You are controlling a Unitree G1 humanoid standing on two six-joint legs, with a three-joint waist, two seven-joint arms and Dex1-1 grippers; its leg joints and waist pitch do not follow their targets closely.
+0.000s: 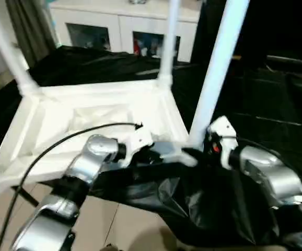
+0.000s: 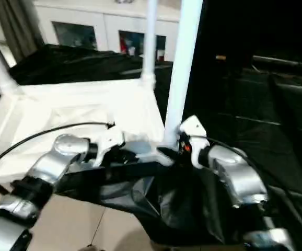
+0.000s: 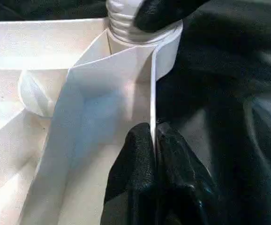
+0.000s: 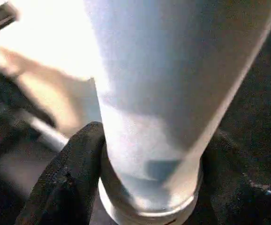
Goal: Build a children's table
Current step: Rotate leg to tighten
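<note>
1. White plastic tabletop [image 1: 104, 123] lies upside down, ribbed underside up, on black sheeting [image 1: 193, 204] that covers the surface.
2. Four legs visible, all upright in corner sockets: far-left leg [image 1: 4, 49], far-right leg [image 1: 167, 39], near-right leg [image 1: 216, 68], near-left leg (only its base in view).
3. Near-right leg sits at the corner closest to both arms; its threaded end [image 3: 126, 18] meets the round socket [image 3: 166, 44] there.
4. Left pincer [image 3: 154, 154]: fingers pinched together on the thin raised rim [image 3: 152, 84] of the tabletop, just beside that socket. The rim edge runs between the two black pads, no visible gap.
5. Right pincer [image 4: 149, 187]: fingers spread around the base of the near-right leg, one black finger [image 4: 74, 173] touching its side, the other on the opposite side. Holding the leg low, just above the socket collar.
6. Head views: left pincer [image 1: 156, 151] and right pincer [image 1: 200, 151] are near each other at the same corner; a black cable [image 1: 62, 141] arcs over the left forearm.
7. Background: white cabinet [image 1: 125, 26] with glass doors behind the surface; tiled floor [image 1: 119, 225] below the near edge.
</note>
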